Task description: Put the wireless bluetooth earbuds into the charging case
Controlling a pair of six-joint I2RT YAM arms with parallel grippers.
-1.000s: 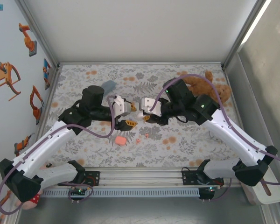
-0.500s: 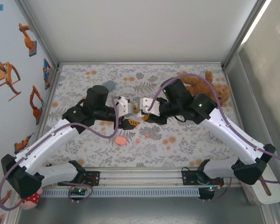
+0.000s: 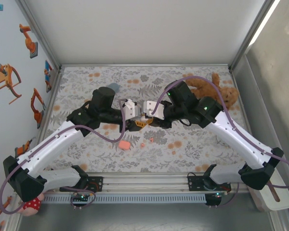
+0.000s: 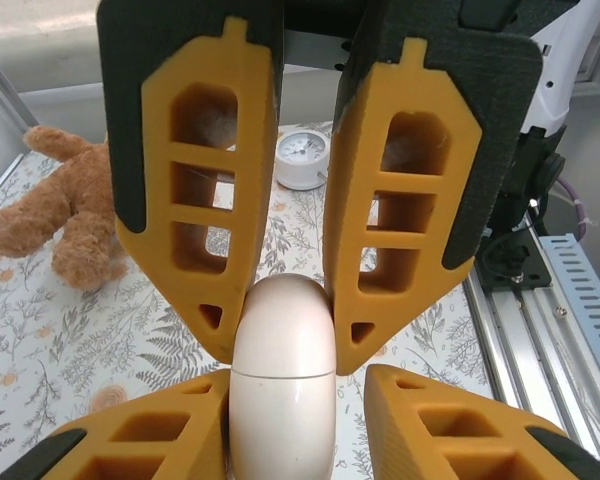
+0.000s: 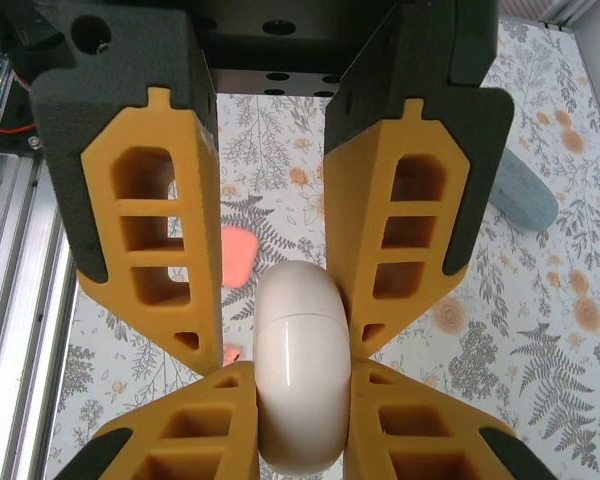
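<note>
A tabletop (image 3: 197, 149) covered in a pale pattern of ferns and orange flowers is seen, bounded by metal rails. At its far right corner a brown teddy bear (image 3: 216, 90) is laid on its back. Near the far left a blue-grey rounded piece (image 3: 112, 87) is set flat. Toward the near middle a salmon-pink rounded case (image 3: 124, 145) is placed, and just to its right two tiny salmon-pink earbuds (image 3: 151, 140) are scattered, apart from each other and from the case.
</note>
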